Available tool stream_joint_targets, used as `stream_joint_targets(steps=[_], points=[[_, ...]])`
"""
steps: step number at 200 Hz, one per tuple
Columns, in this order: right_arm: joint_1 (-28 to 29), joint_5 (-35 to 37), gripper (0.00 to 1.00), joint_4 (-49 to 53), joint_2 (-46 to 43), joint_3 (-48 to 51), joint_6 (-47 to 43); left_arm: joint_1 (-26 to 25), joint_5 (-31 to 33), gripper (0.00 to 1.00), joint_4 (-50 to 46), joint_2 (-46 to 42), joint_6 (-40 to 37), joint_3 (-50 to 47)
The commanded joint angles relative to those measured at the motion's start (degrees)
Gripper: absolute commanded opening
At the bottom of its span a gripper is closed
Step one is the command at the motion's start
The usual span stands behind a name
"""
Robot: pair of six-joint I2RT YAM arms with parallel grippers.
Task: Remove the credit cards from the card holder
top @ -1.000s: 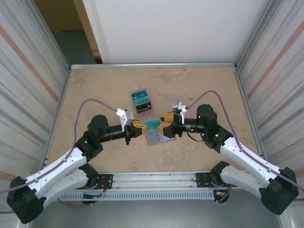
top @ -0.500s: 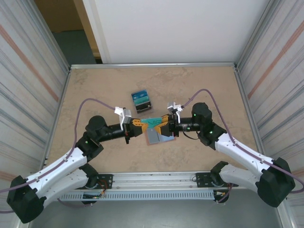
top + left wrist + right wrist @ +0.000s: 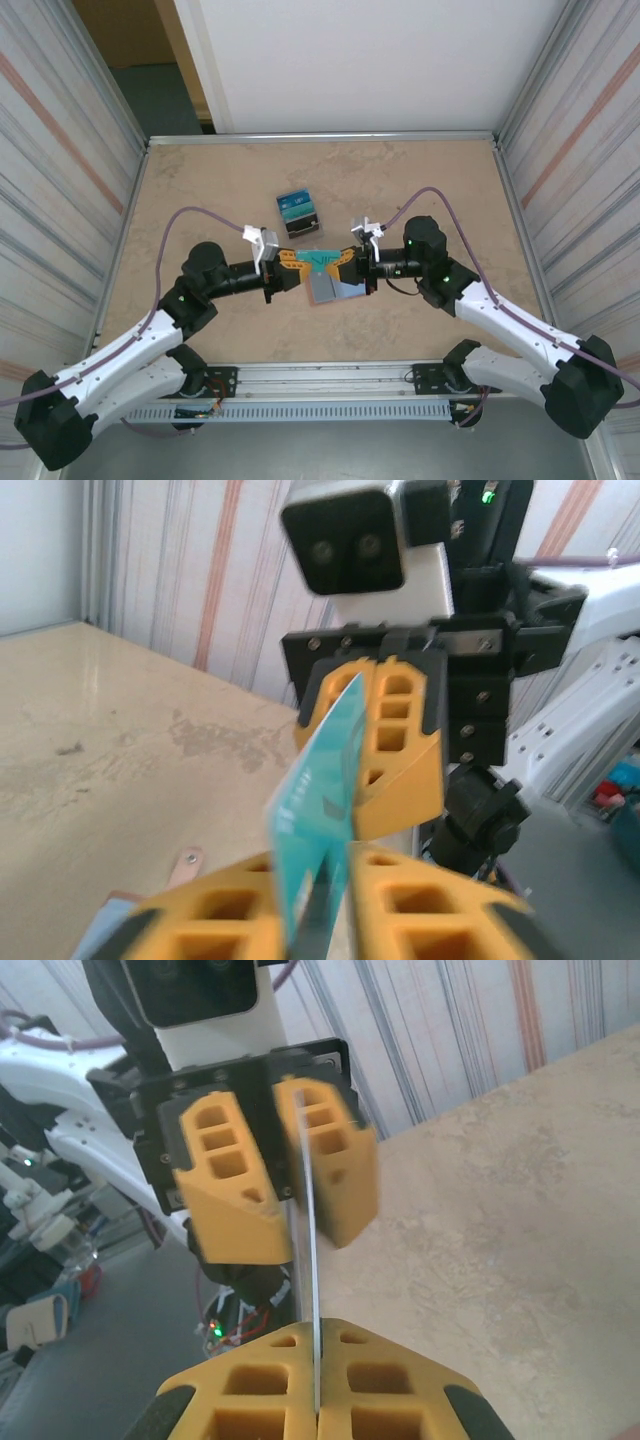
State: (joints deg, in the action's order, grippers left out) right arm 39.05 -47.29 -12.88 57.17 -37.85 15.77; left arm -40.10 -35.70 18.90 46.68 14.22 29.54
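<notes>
Where the two arms meet at the middle of the table [image 3: 200,180], one teal credit card [image 3: 320,258] spans the gap between the left gripper [image 3: 298,263] and the right gripper [image 3: 343,263]. The card is held off the table surface. The card holder [image 3: 335,290] lies open and flat on the table just beneath the grippers, toward the arm bases, with its light lining upward and a salmon edge showing.

Right gripper [image 3: 317,1360]: the jaws are pressed together on one end of the credit card [image 3: 312,1260], which appears edge-on as a thin line in the right wrist view. In the left wrist view, this gripper [image 3: 365,720] faces the camera with both orange fingers against the card [image 3: 320,810].

Left gripper [image 3: 283,1160]: the jaws stand slightly apart. A dark gap shows between the fingers, and the card passes through it close to one finger.

A dark stand [image 3: 297,213] holding blue-teal cards sits farther back on the table, apart from the card holder and both grippers.
</notes>
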Motion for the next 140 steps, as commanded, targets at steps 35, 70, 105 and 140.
stream_joint_targets(steps=[35,70,105,140], points=[[0.7,3.2,0.0,18.1,-1.6,-6.8,-9.7,1.3,1.2,0.52,-26.2,-2.3,-15.3,15.1],[1.7,2.5,0.0,23.8,-0.7,-9.5,-12.4,1.3,-2.0,0.52,-40.5,2.8,-24.4,25.2],[2.9,2.0,0.0,25.6,2.2,-11.2,-13.7,1.3,-4.4,0.49,-49.6,9.7,-30.5,33.3],[3.4,1.8,0.0,25.8,3.2,-11.9,-14.0,1.3,-9.1,0.45,-56.0,15.7,-35.0,38.6]])
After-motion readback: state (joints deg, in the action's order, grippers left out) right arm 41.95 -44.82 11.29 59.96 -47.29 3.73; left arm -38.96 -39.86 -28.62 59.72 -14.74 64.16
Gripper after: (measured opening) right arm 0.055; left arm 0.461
